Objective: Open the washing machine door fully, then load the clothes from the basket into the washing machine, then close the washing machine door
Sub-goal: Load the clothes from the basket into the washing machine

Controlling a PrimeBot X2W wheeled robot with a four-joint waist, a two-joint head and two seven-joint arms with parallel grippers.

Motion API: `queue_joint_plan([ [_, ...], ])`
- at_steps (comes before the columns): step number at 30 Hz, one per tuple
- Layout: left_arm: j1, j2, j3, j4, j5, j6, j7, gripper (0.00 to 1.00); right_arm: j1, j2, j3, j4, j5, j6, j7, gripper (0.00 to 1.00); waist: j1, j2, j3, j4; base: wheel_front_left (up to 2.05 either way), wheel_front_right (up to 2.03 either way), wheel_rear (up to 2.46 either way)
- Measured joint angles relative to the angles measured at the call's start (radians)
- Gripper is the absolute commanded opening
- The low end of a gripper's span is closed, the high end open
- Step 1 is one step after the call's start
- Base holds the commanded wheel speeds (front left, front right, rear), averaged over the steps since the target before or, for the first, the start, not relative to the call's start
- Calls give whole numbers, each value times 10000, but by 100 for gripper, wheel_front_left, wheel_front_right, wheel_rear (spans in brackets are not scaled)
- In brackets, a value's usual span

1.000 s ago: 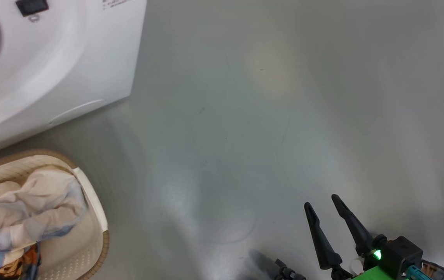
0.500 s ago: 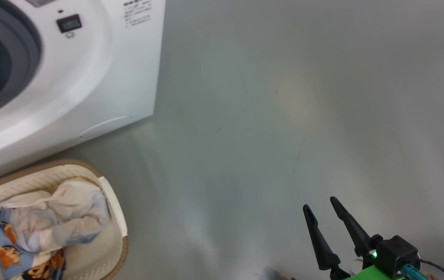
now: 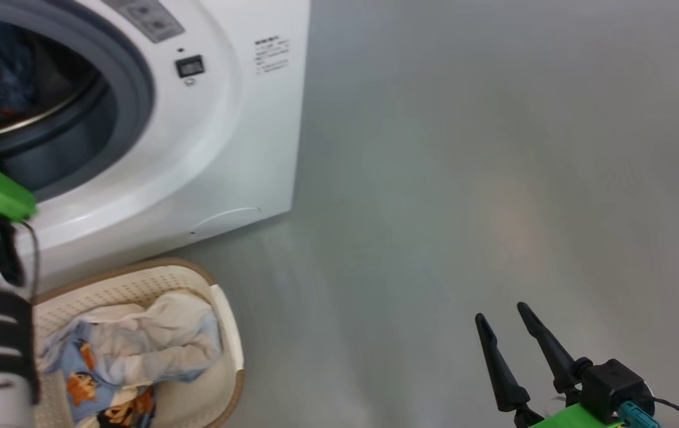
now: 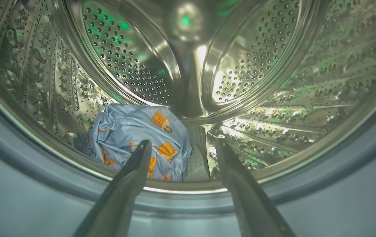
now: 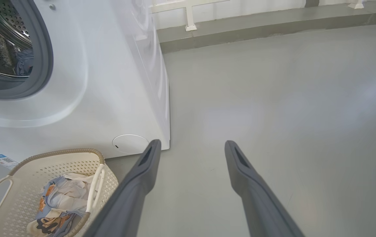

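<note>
Gaping wide and empty, the left pincer [image 4: 183, 142] faces the clothes [image 4: 125, 131] lying just beyond it.

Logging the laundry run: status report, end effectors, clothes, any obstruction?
Left end effector open, empty, at the drum mouth. Right end effector open, empty, above the floor. One blue garment in the drum; more clothes in the basket. No obstruction seen.

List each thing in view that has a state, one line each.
washing machine, mouth uncovered, drum exposed.
drum, one blue garment inside.
basket, holding clothes, not emptied.
left gripper, open, empty, at the drum mouth.
right gripper, open, empty, over the floor.
</note>
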Motion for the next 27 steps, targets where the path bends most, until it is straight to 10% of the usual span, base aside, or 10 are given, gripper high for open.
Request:
queue_joint_plan([
  [10, 2920, -1275, -851, -2288, 25, -784, 0, 100, 12, -19, -405, 171, -253, 0, 0, 100, 0, 0, -1000, 1012, 0, 0, 0],
  [27, 8380, -1532, -1778, -6119, -412, -548, 2, 100, 730, -21, -1609, 297, -738, 0, 0, 100, -1, 0, -2741, 2678, 0, 0, 0],
])
